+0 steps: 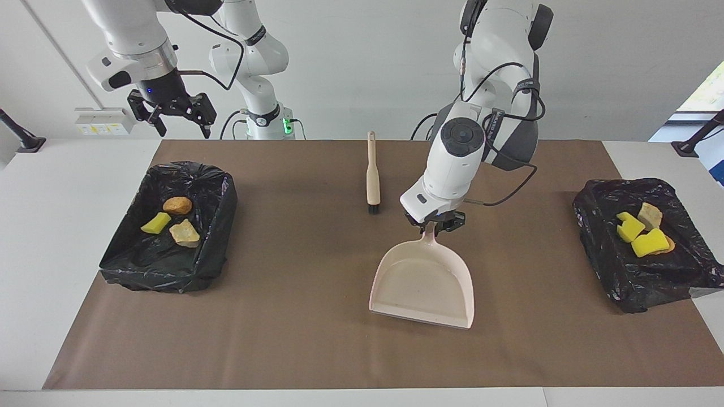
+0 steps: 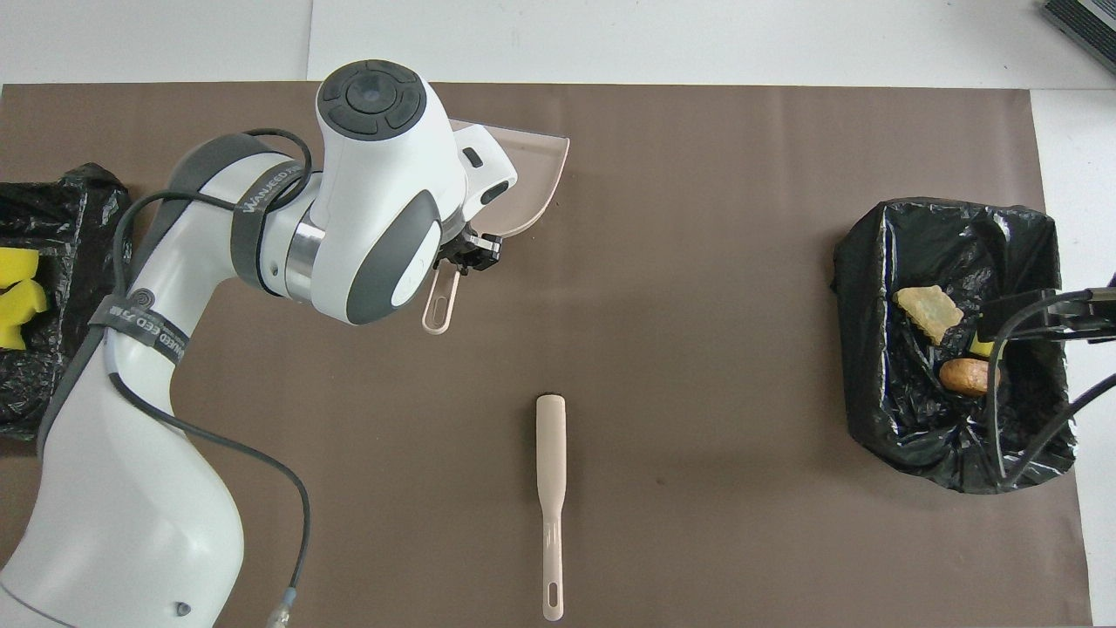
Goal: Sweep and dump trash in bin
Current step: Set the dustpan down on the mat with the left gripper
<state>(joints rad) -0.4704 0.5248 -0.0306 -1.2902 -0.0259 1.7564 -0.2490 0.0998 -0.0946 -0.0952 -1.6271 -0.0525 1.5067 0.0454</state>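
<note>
Judging progress, I found all trash (image 1: pixel 169 220) inside the two bins (image 1: pixel 223 226) at the mat's (image 1: pixel 317 339) ends; left gripper (image 1: pixel 436 224) clamped the dustpan (image 1: pixel 423 282) mid-mat, right gripper (image 1: pixel 172 116) spread, waiting.

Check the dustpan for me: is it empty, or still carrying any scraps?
Empty. The dustpan shows only its bare pale inside in the facing view; the left tool grips its handle. The scraps lie in the bins.

Left arm (image 2: pixel 209 262) strap: "WANEED", partly legible; lower strap text cut off.
</note>
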